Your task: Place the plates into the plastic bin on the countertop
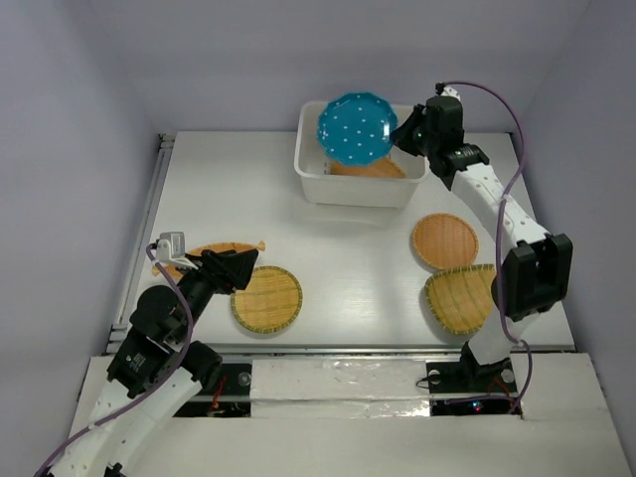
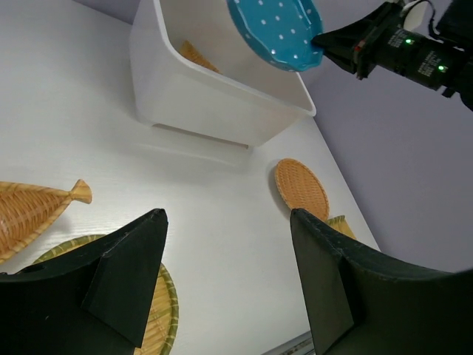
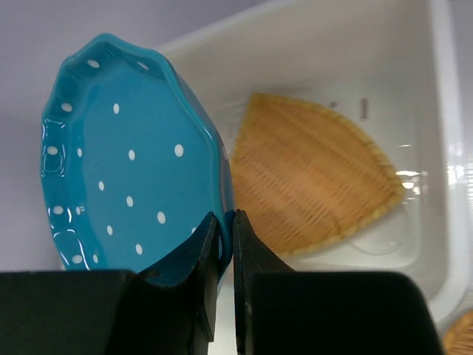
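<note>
White countertop [image 1: 358,248]; right pincer [image 3: 225,219] pinches teal plate [image 3: 126,170] edge above bin [image 3: 441,111].

- Most of the opening of the plastic bin [image 1: 348,191] is covered by the tilted teal-blue dotted plate [image 1: 355,129], which is clamped at its rim by the right gripper [image 3: 224,222].
- Part of the bin floor is occupied by a fan-shaped woven plate [image 3: 310,181].
- A bare strip of countertop [image 1: 348,248] is available between the bin and the near plates.
- The near right is obstructed by the round orange plate [image 1: 444,240] and, just beside it, the yellow fan-shaped plate [image 1: 462,298].
- The near left is obstructed by the fish-shaped plate [image 2: 29,211], the round yellow plate [image 1: 266,298] and the left gripper [image 2: 228,216], whose jaws are spread.
</note>
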`<state>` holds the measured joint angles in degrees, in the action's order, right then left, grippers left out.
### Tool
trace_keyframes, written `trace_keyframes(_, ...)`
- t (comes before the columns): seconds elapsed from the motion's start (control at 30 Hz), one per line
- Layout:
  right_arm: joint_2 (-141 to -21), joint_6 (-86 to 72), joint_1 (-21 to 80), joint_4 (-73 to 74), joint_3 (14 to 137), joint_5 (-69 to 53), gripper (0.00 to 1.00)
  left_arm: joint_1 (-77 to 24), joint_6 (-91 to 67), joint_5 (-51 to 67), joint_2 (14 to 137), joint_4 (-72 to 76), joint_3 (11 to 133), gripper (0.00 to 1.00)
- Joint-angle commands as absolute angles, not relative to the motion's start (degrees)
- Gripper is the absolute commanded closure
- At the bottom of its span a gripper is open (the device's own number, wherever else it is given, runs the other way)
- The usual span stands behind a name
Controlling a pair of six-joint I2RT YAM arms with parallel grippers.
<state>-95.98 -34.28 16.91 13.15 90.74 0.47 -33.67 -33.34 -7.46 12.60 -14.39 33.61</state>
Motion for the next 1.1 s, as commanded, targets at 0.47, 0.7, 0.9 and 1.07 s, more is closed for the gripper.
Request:
trace_keyframes(0.47, -110.13, -32.17, 15.03, 8.27, 100.11, 1.51, 1.0, -33.57, -33.31, -6.33, 12.74, -11.78, 33.75, 0.35)
trace_keyframes(0.7, -110.56, -31.29, 15.03, 8.25, 96.15, -1.67, 1.0, -32.52, -33.22, -5.28, 13.36, -11.25, 33.57, 0.35)
trace_keyframes(0.9, -111.8, -29.71, 15.03, 11.42, 95.28, -3.07, 1.0, -31.99, -33.22, -5.27, 13.36, -11.25, 33.57, 0.35)
trace_keyframes(1.07, -110.66, -29.44, 15.03, 11.34, 93.34, -2.64, 0.78, -31.99, -33.22, -5.1, 13.71, -11.16, 33.57, 0.35)
